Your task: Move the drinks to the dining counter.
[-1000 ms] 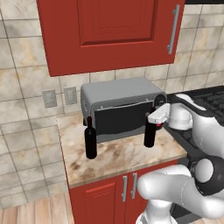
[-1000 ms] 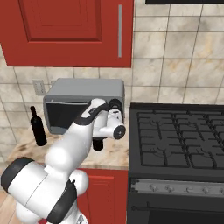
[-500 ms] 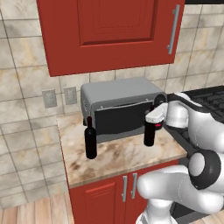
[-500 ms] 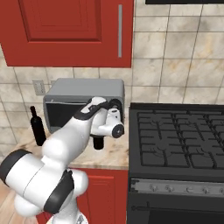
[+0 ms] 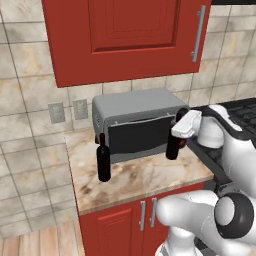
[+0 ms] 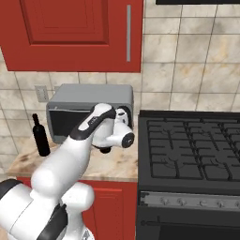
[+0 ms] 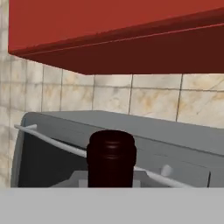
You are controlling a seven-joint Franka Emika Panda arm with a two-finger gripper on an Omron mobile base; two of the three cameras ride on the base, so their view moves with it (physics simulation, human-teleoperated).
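Left base view — jaws (image 5: 179,131) pinching the neck of a wine bottle (image 5: 173,146) upright just above the worktop (image 5: 145,177) before the toaster oven (image 5: 137,125); second bottle (image 5: 103,159) stands left.

The white arm rises from the lower right of the left base view and bends toward mid-frame. Its gripper (image 5: 178,131) sits level, jaws closed on a bottle (image 5: 173,145) neck.
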